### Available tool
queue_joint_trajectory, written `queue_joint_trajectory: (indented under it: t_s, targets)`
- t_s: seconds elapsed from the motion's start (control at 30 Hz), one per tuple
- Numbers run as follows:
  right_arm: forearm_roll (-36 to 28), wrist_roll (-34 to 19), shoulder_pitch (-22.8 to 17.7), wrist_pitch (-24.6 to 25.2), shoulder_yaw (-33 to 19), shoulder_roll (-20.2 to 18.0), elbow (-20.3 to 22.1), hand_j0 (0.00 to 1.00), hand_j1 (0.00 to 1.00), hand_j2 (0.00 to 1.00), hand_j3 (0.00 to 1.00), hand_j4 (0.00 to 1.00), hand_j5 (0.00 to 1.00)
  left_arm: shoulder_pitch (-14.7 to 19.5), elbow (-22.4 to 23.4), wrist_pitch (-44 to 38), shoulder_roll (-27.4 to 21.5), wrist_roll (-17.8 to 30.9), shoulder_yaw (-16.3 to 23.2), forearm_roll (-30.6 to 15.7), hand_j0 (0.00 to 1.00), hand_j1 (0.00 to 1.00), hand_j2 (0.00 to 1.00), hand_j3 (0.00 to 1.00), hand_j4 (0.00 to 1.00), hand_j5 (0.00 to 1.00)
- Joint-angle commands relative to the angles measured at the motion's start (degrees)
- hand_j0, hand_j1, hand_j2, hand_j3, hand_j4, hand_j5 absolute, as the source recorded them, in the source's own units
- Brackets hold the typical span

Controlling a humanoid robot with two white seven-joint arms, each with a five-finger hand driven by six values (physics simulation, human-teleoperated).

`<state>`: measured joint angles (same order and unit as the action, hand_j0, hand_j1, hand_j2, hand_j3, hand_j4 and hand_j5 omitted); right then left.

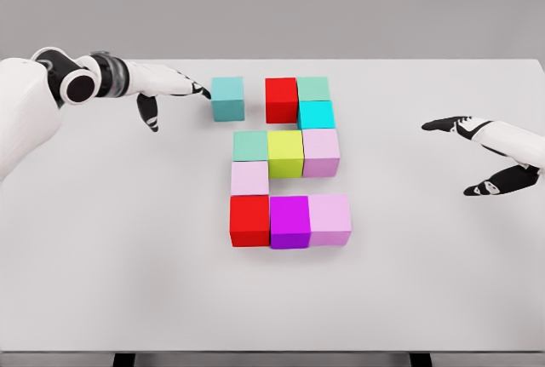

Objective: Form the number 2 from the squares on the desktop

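**Inspector:** Presently, operator, your white tabletop [102, 282] carries eleven coloured cubes, ten of them packed together at frame centre. Top row: a red cube [281, 99] touching a pale green cube [313, 88], with a cyan cube [316, 115] directly below the green one.

**Operator:** And the middle band?

**Inspector:** Left to right you have a sage green cube [250, 145], a yellow-green cube [285, 153] and a light pink cube [321, 151], faces touching. Below the sage one sits a pale lilac cube [249, 178]. The bottom row reads bright red cube [249, 220], magenta cube [289, 221], pink cube [329, 219].

**Operator:** The eleventh?

**Inspector:** A teal cube [227, 98] stands apart at upper centre-left, a clear gap between it and the red cube of the top row.

**Operator:** Hands?

**Inspector:** Your left hand [162, 88], upper left of the frame, is spread and holds nothing; its fingertips [203, 91] lie just at the teal cube's left face, though I cannot confirm contact. Your right hand [490, 156], at the right edge, hangs wide with fingers relaxed, well apart from every cube.
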<state>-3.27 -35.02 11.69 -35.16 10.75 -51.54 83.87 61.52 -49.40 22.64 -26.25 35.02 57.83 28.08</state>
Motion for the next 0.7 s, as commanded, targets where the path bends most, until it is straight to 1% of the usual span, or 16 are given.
queue_joint_trajectory:
  t_s: [0.0,0.63,0.67]
  targets:
    - [-0.4,0.0,0.0,0.2,0.0,-0.1,0.2,1.0,1.0,1.0,1.0,1.0,1.0,0.0,0.0,0.0,0.1,0.0,-0.1,-0.1,1.0,1.0,1.0,1.0,1.0,1.0]
    - [-0.4,0.0,0.0,0.2,0.0,-0.2,0.2,1.0,1.0,1.0,1.0,1.0,1.0,0.0,0.1,-0.2,1.0,0.0,-0.1,0.0,1.0,1.0,1.0,1.0,1.0,1.0]
    - [-0.4,0.0,0.0,0.2,0.0,-0.2,0.1,1.0,1.0,1.0,1.0,1.0,1.0,0.0,0.9,-0.1,1.0,0.0,-0.1,0.0,1.0,1.0,1.0,1.0,1.0,1.0]
